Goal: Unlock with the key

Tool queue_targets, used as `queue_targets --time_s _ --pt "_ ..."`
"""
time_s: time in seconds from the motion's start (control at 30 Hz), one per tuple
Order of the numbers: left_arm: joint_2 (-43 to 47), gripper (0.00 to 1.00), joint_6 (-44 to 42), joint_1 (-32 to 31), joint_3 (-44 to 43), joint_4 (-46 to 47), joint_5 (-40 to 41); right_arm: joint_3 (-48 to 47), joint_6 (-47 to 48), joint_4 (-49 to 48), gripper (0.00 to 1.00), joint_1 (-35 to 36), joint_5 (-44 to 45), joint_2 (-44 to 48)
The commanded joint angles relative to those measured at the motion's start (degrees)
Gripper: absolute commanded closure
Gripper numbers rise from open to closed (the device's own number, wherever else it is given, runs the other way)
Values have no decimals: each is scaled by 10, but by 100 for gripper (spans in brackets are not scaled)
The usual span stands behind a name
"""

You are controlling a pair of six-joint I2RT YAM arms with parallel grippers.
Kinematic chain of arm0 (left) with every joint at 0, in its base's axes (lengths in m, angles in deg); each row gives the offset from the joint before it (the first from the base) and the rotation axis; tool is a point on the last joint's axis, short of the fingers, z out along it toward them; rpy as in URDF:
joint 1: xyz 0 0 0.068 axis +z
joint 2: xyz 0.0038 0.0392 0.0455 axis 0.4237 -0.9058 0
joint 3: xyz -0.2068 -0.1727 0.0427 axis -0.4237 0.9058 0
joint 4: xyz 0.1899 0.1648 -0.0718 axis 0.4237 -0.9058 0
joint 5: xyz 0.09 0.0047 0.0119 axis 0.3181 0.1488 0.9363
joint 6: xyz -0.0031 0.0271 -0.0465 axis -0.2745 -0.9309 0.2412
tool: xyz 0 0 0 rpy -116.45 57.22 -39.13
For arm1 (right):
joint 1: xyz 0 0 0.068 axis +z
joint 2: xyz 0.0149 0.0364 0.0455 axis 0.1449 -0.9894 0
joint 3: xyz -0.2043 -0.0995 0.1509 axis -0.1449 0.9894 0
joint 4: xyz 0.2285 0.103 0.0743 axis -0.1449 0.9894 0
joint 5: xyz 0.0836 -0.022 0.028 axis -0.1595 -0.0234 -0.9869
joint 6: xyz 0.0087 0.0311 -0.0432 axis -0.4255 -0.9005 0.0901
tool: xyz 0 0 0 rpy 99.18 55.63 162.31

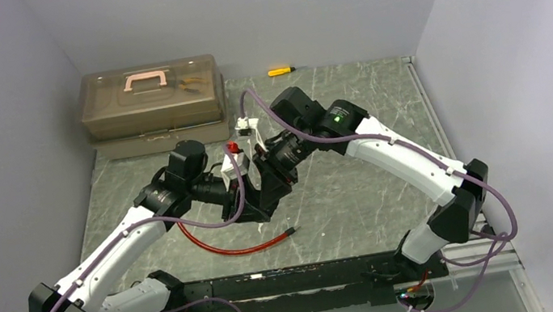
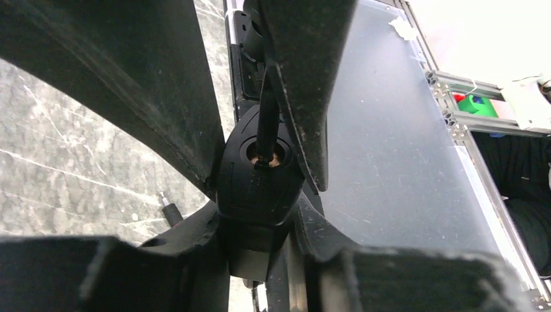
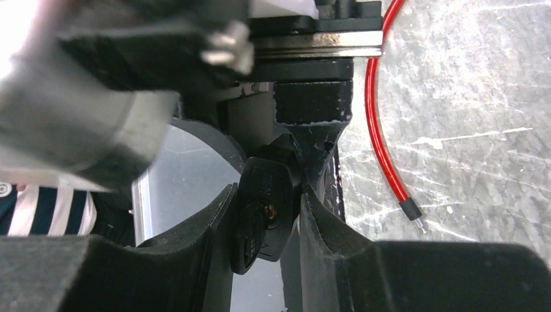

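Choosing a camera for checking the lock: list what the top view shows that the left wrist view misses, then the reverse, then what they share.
Top view only: the toolbox and yellow screwdriver by the far wall, and the red cable curving across the table. Left wrist view only: the black lock close up, clamped in the left end effector, with a dark shaft entering its hole. Both: the marbled table and that end effector.

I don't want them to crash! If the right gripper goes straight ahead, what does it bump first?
Most likely the black lock. It sits right between the right gripper's fingertips and is held by the left gripper. How much gap is left is unclear.
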Motion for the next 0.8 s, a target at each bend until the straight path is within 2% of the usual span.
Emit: queue_targets --time_s 0.0,0.03,0.07,0.1,0.2,0.27,0.33,0.4,0.53,0.63,0.77 --pt "21 85 33 -3 5 70 -20 -50 21 18 100 17 36 -12" --pt "24 99 45 -3 7 81 -16 -53 14 14 98 20 42 -13" --pt "28 100 67 -2 10 94 -13 -57 11 10 87 22 46 -14" --pt "33 100 87 -3 15 112 -9 -63 7 6 72 22 54 -14" --pt "55 100 160 -3 42 201 21 -88 -11 -15 49 19 86 0" --pt "71 100 223 -3 65 281 45 -100 -21 -42 39 10 118 25" --pt "79 100 260 -2 63 338 62 -109 -29 -62 32 -1 147 49" --pt "77 100 249 -3 28 327 71 -106 -36 -84 27 -17 159 77" --pt "76 100 286 -2 1 386 82 -87 -51 -135 17 -55 141 138" --pt "78 100 315 1 -14 471 91 -73 -56 -170 14 -75 118 179" --pt "88 100 351 45 -57 512 97 -69 -56 -177 12 -89 129 207"
